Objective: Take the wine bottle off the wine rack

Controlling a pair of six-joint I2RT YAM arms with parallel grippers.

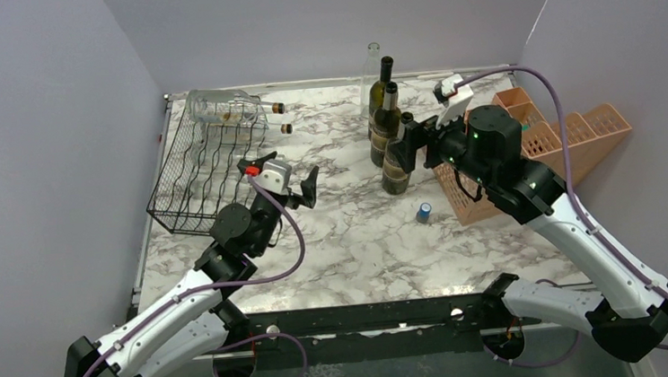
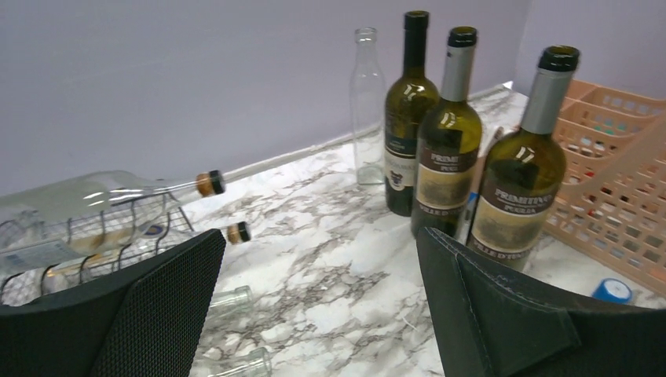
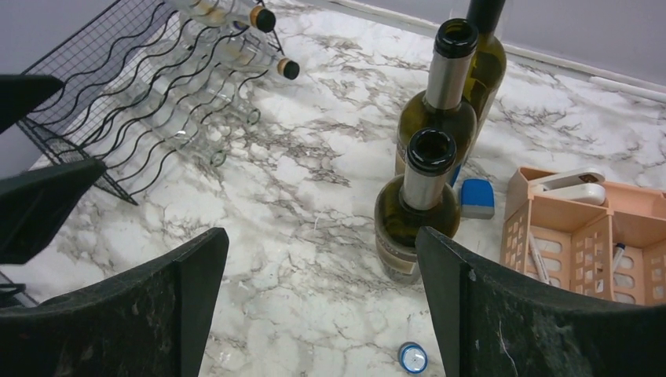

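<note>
The black wire wine rack (image 1: 207,167) stands at the table's left, with clear corked bottles (image 1: 225,107) lying on its top tier. Three dark green wine bottles stand upright mid-table; the nearest one (image 1: 395,161) is open-necked and has a tan label. My right gripper (image 1: 412,142) is open just right of it. In the right wrist view that bottle (image 3: 416,212) stands free ahead of the right gripper (image 3: 320,236), close to the right finger. My left gripper (image 1: 289,178) is open and empty beside the rack's front corner, over bare marble in the left wrist view (image 2: 320,236).
A salmon plastic crate (image 1: 561,139) sits at the right, under my right arm. A blue cap (image 1: 424,211) lies on the marble in front of the bottles. An empty clear bottle (image 1: 374,73) stands by the back wall. Walls close in the table on three sides.
</note>
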